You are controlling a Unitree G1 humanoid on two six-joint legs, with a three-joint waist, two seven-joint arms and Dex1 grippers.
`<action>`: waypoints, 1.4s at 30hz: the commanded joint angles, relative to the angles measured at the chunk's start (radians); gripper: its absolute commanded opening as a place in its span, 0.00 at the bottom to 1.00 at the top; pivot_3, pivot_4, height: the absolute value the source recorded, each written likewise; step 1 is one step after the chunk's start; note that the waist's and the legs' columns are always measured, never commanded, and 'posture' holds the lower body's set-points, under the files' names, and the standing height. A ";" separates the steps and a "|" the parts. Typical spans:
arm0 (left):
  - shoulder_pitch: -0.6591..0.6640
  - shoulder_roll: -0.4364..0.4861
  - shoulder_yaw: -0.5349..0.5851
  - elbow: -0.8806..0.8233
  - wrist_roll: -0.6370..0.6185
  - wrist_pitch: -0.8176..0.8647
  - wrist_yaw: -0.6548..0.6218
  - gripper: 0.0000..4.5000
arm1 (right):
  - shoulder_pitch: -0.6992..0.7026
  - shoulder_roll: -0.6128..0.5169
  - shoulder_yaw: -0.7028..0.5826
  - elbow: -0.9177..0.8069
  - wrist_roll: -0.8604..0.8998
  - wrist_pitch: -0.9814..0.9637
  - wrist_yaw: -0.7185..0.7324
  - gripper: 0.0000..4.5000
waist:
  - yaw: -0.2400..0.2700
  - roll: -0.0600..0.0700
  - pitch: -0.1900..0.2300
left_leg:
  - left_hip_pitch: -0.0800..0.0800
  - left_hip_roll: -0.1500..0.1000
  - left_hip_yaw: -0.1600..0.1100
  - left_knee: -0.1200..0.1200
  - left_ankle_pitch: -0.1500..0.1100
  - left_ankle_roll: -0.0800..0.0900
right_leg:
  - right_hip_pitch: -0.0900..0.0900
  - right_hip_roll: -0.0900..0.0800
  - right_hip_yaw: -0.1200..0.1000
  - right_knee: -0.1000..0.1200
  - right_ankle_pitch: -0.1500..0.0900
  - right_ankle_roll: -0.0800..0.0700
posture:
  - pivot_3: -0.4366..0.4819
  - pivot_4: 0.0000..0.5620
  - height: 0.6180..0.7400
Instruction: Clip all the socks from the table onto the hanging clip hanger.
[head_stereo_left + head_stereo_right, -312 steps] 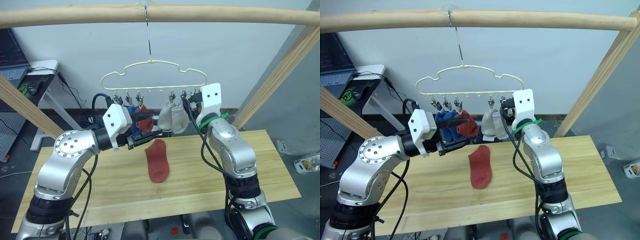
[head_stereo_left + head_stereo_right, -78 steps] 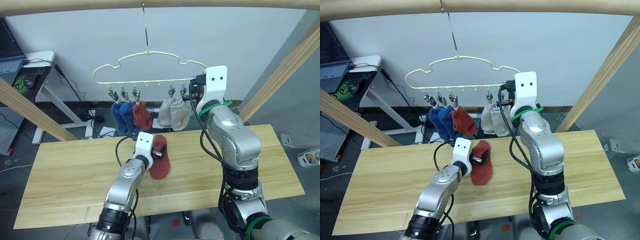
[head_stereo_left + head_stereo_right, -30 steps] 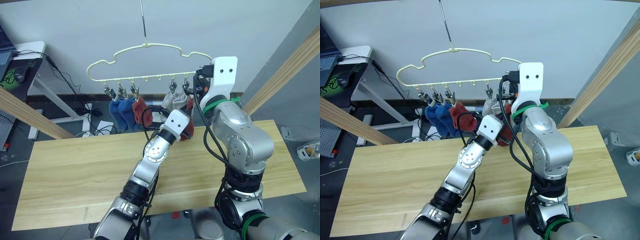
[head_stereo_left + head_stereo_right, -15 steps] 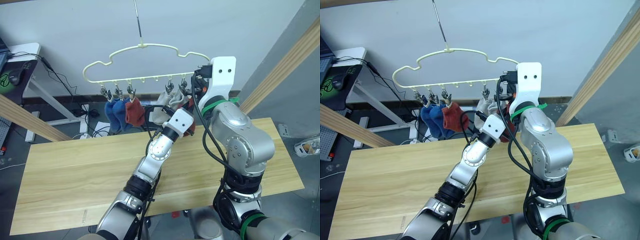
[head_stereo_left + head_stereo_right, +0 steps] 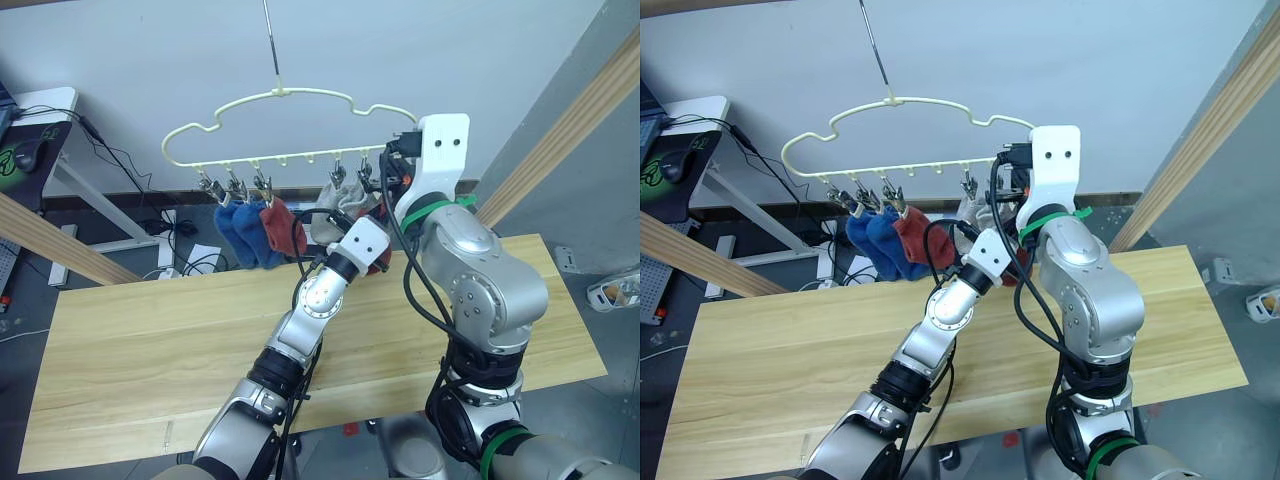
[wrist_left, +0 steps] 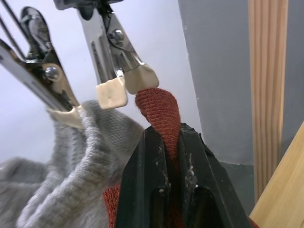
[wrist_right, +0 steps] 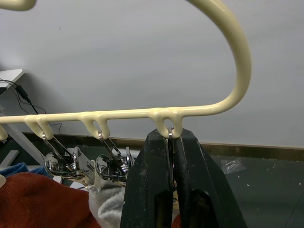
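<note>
The pale-yellow clip hanger [image 5: 290, 128] hangs by its hook over the table [image 5: 150, 330]. Two blue socks [image 5: 236, 232], a rust red sock [image 5: 276, 226] and grey socks [image 5: 336, 212] hang from its clips. My left gripper [image 6: 166, 130] is shut on another rust red sock [image 6: 159, 111], whose folded edge sits just under the pale pads of the end clip [image 6: 124, 85]. Those pads stand slightly apart. My right gripper [image 7: 172, 135] is shut on that clip's upper end, right below the hanger's bar [image 7: 118, 115].
Slanted wooden poles stand at the right [image 5: 560, 110] and the left [image 5: 50, 240] of the table. A white desk [image 5: 50, 105] with cables is at the back left. Grey socks [image 6: 71, 156] hang right beside the held sock.
The hanger and its hanging socks have swung a little. My left gripper has lifted the red sock from the table up to the end clip, and the right gripper has closed there.
</note>
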State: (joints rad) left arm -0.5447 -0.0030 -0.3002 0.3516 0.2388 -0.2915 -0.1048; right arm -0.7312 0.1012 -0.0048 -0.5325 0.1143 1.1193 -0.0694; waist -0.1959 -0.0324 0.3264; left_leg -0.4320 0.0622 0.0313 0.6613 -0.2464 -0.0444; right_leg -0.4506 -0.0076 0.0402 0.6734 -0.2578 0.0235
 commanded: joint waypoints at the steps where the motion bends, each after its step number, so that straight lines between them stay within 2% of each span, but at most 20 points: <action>1: -0.007 -0.012 -0.007 -0.028 0.005 -0.015 -0.004 0.00 | 0.009 -0.007 0.011 -0.035 -0.003 -0.017 -0.002 0.00 | 0.000 0.000 0.000 | 0.000 0.000 0.000 0.000 0.000 0.000 | 0.000 0.000 0.000 0.000 0.000 0.000 | 0.12 0.56 1.00; 13: -0.010 -0.007 0.007 -0.030 0.020 -0.016 0.027 0.00 | 0.020 -0.062 0.048 -0.028 -0.024 -0.058 0.007 0.00 | 0.000 0.000 0.000 | 0.000 0.000 0.000 0.001 0.000 0.000 | 0.000 0.000 0.000 0.001 0.000 0.000 | 0.12 0.56 1.00; 37: -0.035 -0.019 0.009 -0.059 0.014 -0.021 0.031 0.00 | 0.045 -0.065 0.055 -0.020 -0.025 -0.066 -0.002 0.00 | 0.000 0.000 0.000 | 0.000 0.000 0.000 0.002 0.000 0.000 | 0.000 0.000 0.000 0.003 0.000 0.000 | 0.13 0.56 1.00; 40: -0.035 -0.019 0.009 -0.060 0.014 -0.020 0.031 0.00 | 0.046 -0.063 0.053 -0.020 -0.024 -0.068 -0.004 0.17 | 0.000 0.000 0.000 | 0.000 0.000 0.000 0.002 0.000 0.000 | 0.000 0.000 0.000 0.003 0.000 0.000 | 0.13 0.56 1.00; 42: -0.036 -0.020 0.009 -0.059 0.015 -0.019 0.032 0.00 | 0.046 -0.064 0.055 -0.021 -0.023 -0.066 -0.002 0.35 | 0.000 0.000 0.000 | 0.000 0.000 0.000 0.002 0.000 0.000 | 0.000 0.000 0.000 0.003 0.000 0.000 | 0.13 0.56 1.00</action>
State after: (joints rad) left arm -0.5649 -0.0041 -0.2929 0.3446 0.2573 -0.2916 -0.0770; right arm -0.6853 0.0378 0.0561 -0.5294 0.0974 1.0596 -0.0682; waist -0.1958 -0.0326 0.3262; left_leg -0.4318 0.0620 0.0311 0.6629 -0.2463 -0.0444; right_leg -0.4506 -0.0080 0.0402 0.6762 -0.2576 0.0234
